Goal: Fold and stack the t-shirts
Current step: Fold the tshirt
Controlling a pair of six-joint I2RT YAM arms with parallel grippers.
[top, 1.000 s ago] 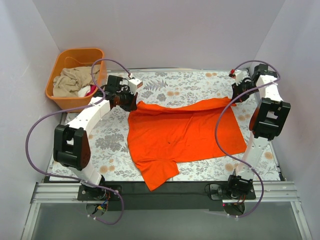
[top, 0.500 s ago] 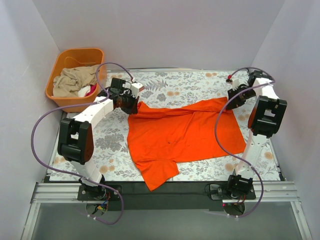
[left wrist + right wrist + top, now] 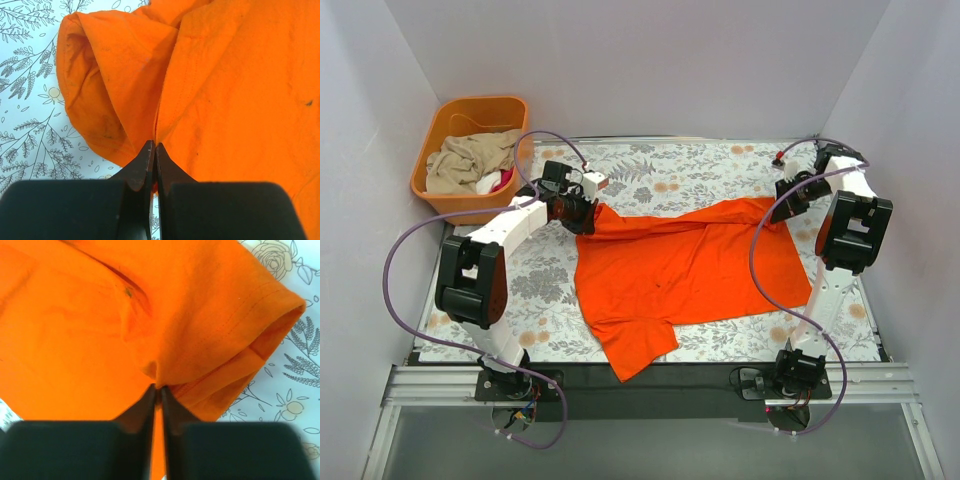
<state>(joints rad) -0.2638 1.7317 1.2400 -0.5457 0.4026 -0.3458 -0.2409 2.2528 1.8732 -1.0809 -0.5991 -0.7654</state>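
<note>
Both arms have lowered the t-shirt's (image 3: 690,265) far edge onto the tablecloth (image 3: 700,165). Left gripper (image 3: 587,214), at its 10 o'clock corner, pinches cloth; right gripper (image 3: 781,209), at 2 o'clock, stands narrowly parted.

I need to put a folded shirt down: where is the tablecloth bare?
The widest bare tablecloth is the far strip, beyond the shirt and between the left claw and right claw. Another patch lies left of the shirt, partly under the left arm. Crowded: the middle, the shirt's far corners, and the full tub.
</note>
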